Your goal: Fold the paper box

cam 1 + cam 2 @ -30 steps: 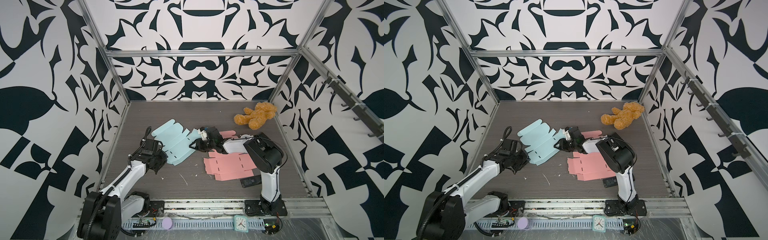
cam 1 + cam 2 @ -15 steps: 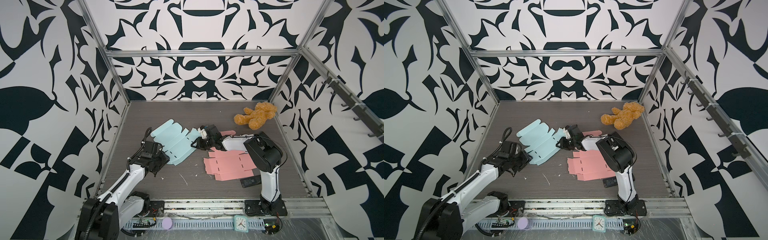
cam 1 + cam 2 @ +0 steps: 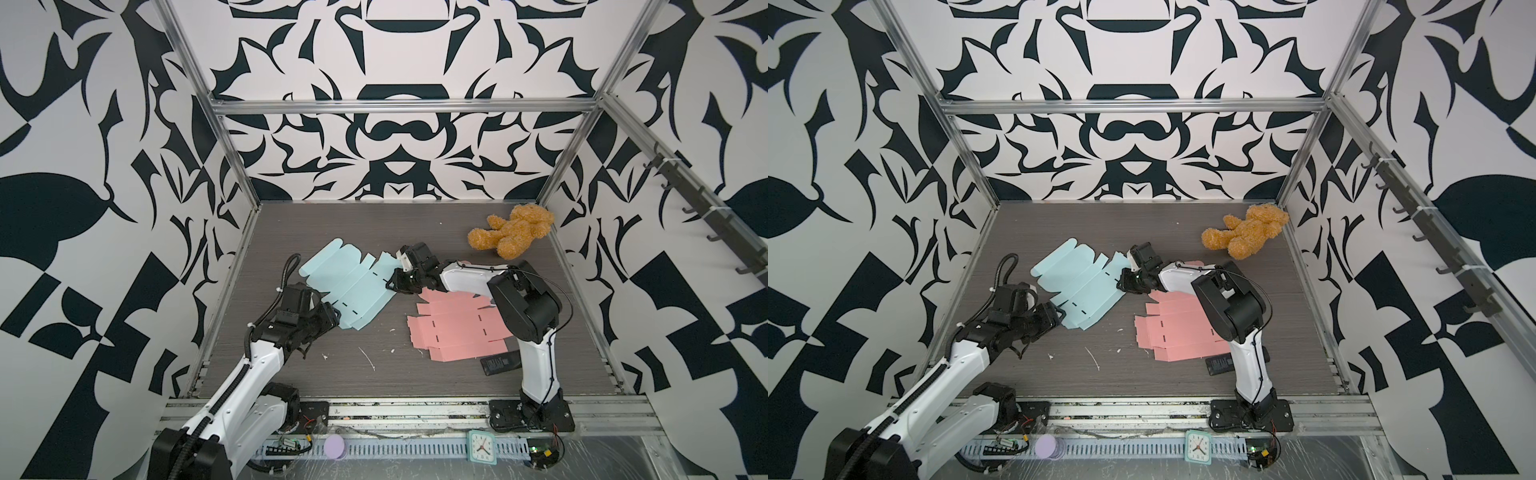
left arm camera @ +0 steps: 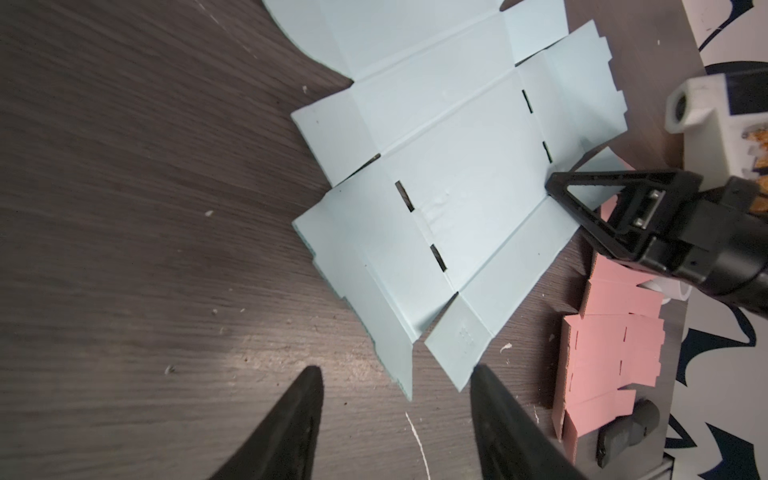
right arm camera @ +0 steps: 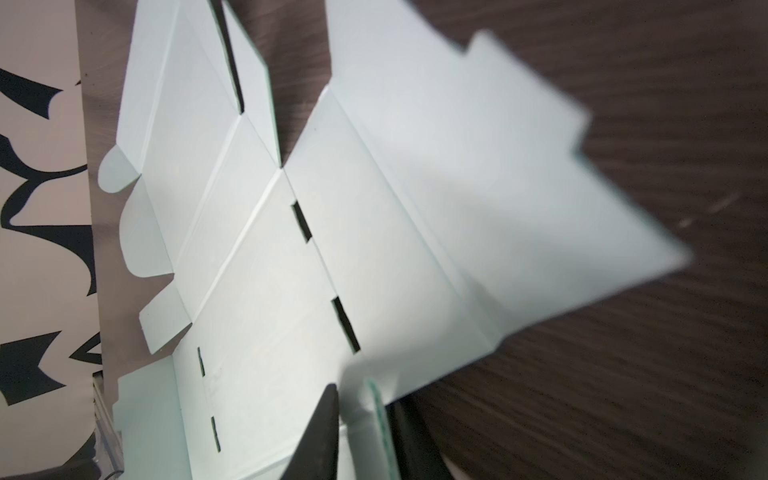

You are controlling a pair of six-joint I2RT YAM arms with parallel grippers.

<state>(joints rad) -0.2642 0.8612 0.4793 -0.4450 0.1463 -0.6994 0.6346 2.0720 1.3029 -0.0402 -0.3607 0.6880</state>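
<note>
On desk [image 3: 374,232], left hand [image 4: 395,399] spread, just beside near edge of blue paper box [image 3: 349,286]; right hand [image 5: 365,401] pinching flap at opposite side.

A: Both top views are bright, evenly lit and sharp, with only soft shadows.
B: The right wrist view smears the blue sheet [image 5: 478,187]; the left wrist view shows a pale glare patch on the table [image 4: 257,349].
</note>
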